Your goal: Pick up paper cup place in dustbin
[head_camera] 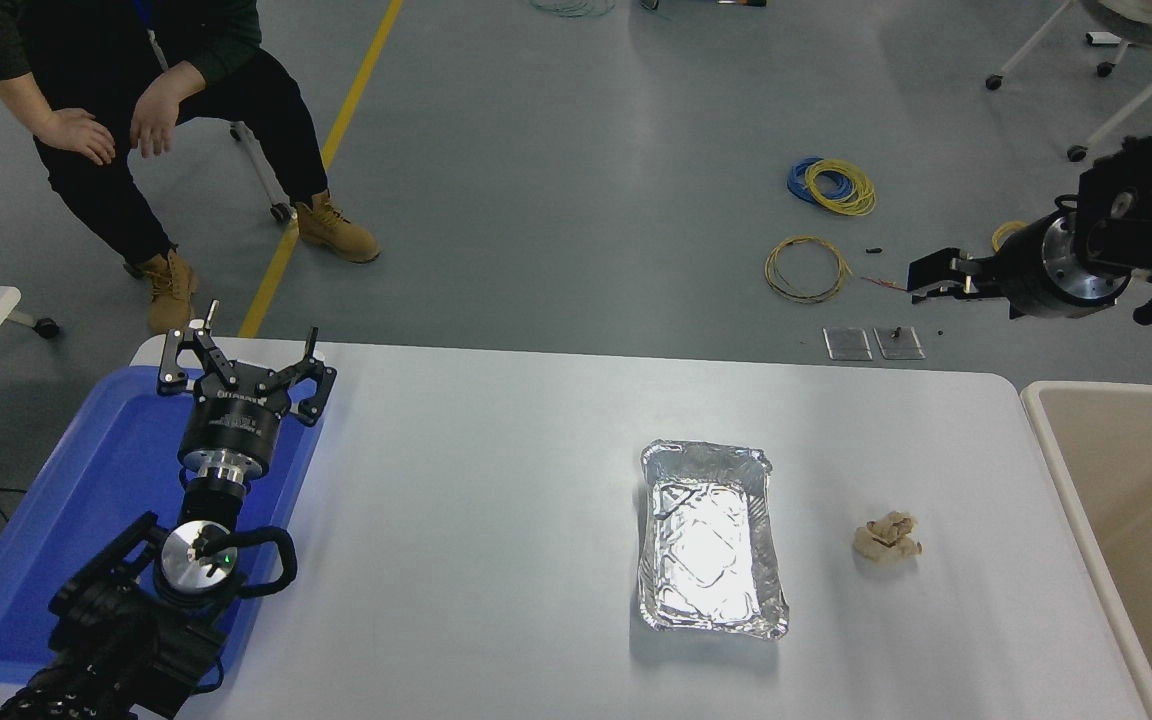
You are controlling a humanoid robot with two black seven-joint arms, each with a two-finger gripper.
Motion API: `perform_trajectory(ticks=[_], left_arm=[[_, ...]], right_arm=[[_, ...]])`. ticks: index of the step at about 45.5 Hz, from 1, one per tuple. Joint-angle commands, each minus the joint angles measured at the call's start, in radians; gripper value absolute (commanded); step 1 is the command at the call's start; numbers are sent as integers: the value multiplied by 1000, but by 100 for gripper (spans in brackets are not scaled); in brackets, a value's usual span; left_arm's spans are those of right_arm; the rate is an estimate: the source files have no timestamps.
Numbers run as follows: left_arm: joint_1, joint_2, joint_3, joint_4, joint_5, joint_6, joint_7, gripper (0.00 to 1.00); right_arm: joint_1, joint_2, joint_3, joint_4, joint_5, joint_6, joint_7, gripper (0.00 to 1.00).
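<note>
No paper cup shows anywhere in the head view; it is hidden or out of view. The dustbin (1054, 470), with a white rounded rim and beige inside, stands at the table's right end and is cut off by the picture's edge. My right gripper (921, 278) hangs in the air beyond the table's far right corner, pointing left. Its fingers stand apart with nothing between them. It is left of and above the dustbin. My left gripper (244, 348) is parked open over the blue tray (106, 470).
A crinkled foil tray (708, 540) sits right of the table's middle, with a crumpled tan paper wad (887, 538) to its right. A seated person (136, 90) is beyond the far left corner. Cable coils (806, 268) lie on the floor behind the table.
</note>
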Motion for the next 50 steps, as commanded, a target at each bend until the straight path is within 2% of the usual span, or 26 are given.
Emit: perform_trajectory(ticks=[1, 21, 50], left_arm=[[0, 0, 0, 0, -1, 0, 0, 100], [0, 0, 0, 0, -1, 1, 0, 100], [0, 0, 0, 0, -1, 0, 0, 100]], right_arm=[[101, 14, -9, 148, 0, 119, 0, 100], [202, 13, -8, 254, 0, 304, 0, 100], [211, 10, -8, 264, -2, 310, 0, 100]])
